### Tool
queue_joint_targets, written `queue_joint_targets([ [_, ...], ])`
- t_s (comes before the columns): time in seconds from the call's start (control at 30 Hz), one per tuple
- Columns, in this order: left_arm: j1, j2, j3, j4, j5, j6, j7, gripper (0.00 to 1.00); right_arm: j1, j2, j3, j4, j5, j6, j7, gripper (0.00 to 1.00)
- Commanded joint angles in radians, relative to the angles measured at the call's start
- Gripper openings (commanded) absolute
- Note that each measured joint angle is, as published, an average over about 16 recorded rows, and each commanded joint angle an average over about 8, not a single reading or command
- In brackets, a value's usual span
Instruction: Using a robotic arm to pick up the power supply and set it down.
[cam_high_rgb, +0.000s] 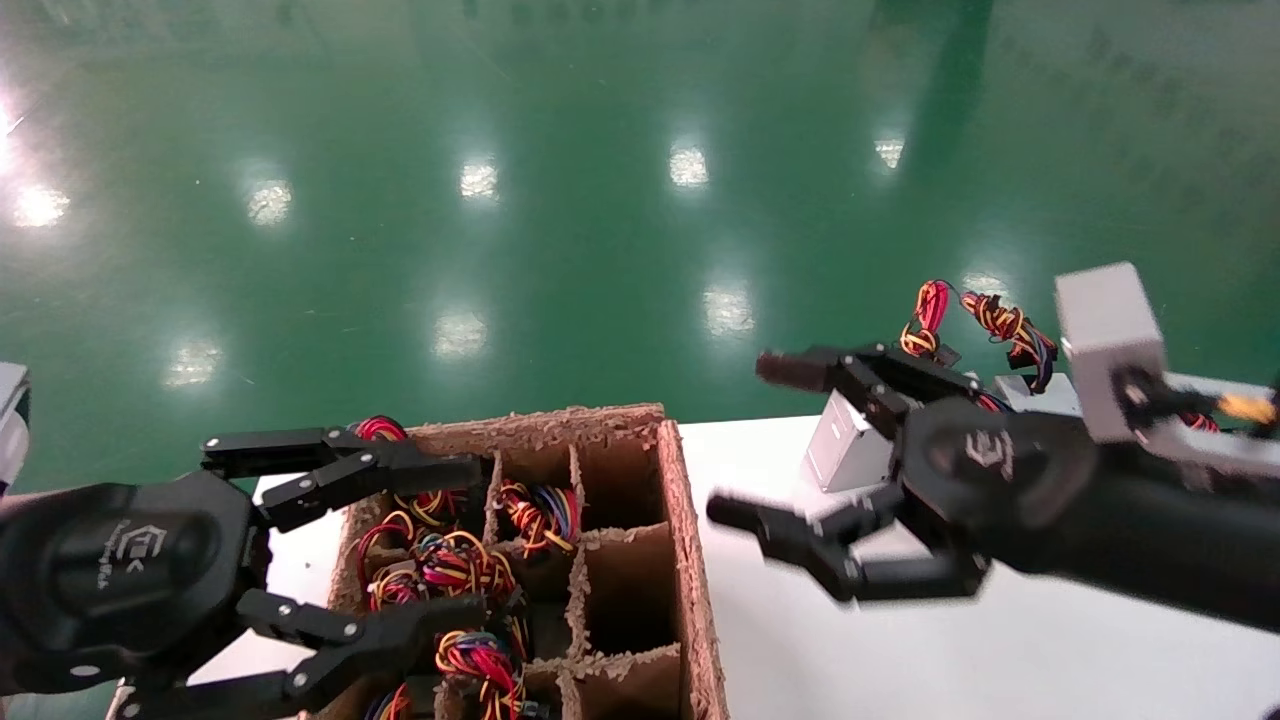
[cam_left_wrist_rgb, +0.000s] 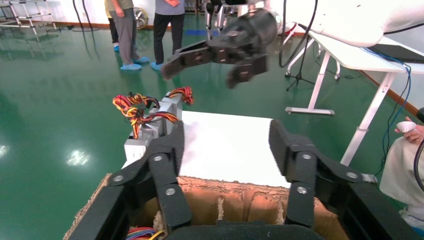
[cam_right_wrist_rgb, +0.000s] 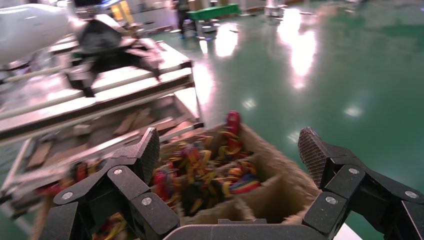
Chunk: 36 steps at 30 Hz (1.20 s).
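Note:
The power supply (cam_high_rgb: 843, 450), a small grey metal box, sits on the white table (cam_high_rgb: 900, 650) with a red-and-yellow wire bundle (cam_high_rgb: 926, 316) behind it. The robotic arm's right gripper (cam_high_rgb: 750, 440) hangs open in the air just in front of that box, holding nothing and not touching it. The left wrist view shows this gripper (cam_left_wrist_rgb: 200, 75) open above the table, beyond the grey boxes (cam_left_wrist_rgb: 150, 135). My left gripper (cam_high_rgb: 475, 540) is open over the cardboard box (cam_high_rgb: 690, 560), empty.
The divided cardboard box (cam_left_wrist_rgb: 225, 187) holds several coloured wire bundles (cam_high_rgb: 470, 570) in its left cells; the right cells look dark and hollow. A second grey box (cam_high_rgb: 1040, 392) with a darker bundle (cam_high_rgb: 1012, 327) stands behind the right arm. Green floor lies beyond the table edge.

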<state>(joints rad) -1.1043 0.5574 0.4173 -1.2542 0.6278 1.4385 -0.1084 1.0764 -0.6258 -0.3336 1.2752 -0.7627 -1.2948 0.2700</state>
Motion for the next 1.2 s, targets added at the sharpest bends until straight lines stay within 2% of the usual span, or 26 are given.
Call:
queue_joint_targets([
  [0.03,0.0,0.0,0.0,0.0,0.0,0.0,0.0,1.0,0.0,0.003,0.013,0.002,0.008,-0.047,-0.019,1.0],
  [0.3,0.0,0.0,0.0,0.0,0.0,0.0,0.0,1.0,-0.002,0.015,0.055,0.009,0.032,-0.206,-0.082,1.0],
  [0.47,0.0,0.0,0.0,0.0,0.0,0.0,0.0,1.0,-0.002,0.018,0.067,0.012,0.04,-0.248,-0.095,1.0],
  [1.2,0.0,0.0,0.0,0.0,0.0,0.0,0.0,1.0,-0.002,0.016,0.056,0.01,0.034,-0.208,-0.083,1.0],
])
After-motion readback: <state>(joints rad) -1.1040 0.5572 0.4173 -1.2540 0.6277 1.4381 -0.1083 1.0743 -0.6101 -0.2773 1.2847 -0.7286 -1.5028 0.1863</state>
